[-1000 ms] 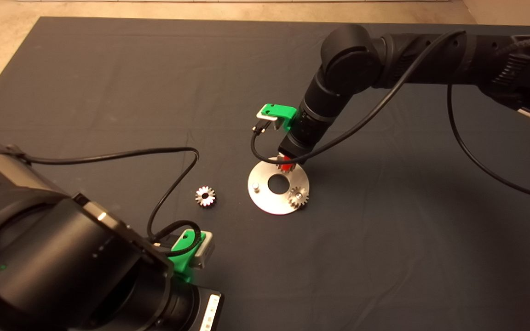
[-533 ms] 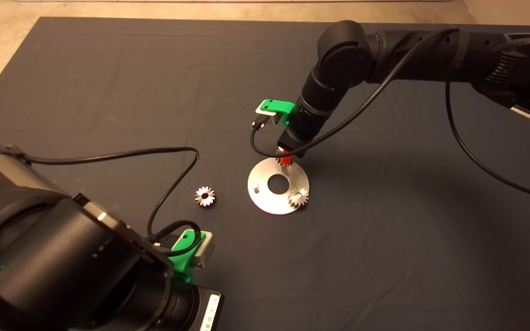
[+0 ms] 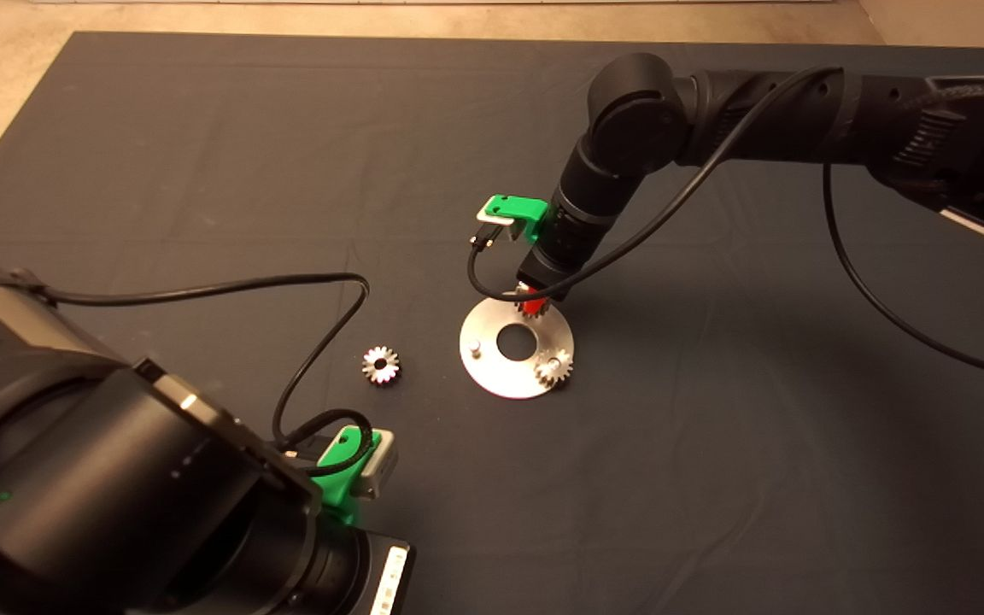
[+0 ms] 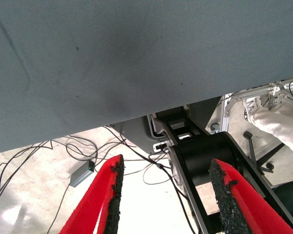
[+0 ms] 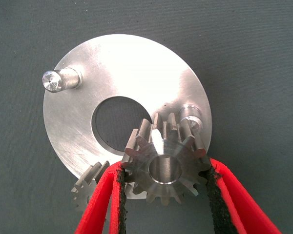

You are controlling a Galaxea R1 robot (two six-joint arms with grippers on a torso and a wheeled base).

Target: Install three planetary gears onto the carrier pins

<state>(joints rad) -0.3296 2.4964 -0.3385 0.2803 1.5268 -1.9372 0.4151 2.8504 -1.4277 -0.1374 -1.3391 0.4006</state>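
The second of the three gears is being fitted. The right pincer (image 3: 531, 304) is hanging over the far edge of the disc (image 3: 492, 376), and its red fingers (image 5: 103, 202) are clamping a gear (image 5: 165, 165) by the teeth on both sides. In the right wrist view this held gear is sitting just beside a bare pin (image 5: 190, 116), with its centre hole off to one side of the pin rather than over it, so it is not yet threaded on.

One gear (image 3: 553, 367) is already sitting on its pin at the near right of the disc. Another pin (image 3: 475, 346) on the left of the disc is standing bare. The last gear (image 3: 381, 365) is lying flat on the mat (image 3: 714, 444) of the bench, apart from the disc on its left.

The left pincer (image 4: 166, 195) is waiting at the lower left of the bench, with its fingers spread apart and nothing between them.

The next move probably calls for a small sideways shift to bring the hole straight above the pin, then a level descent. A tilted gear would likely catch on the pin top.
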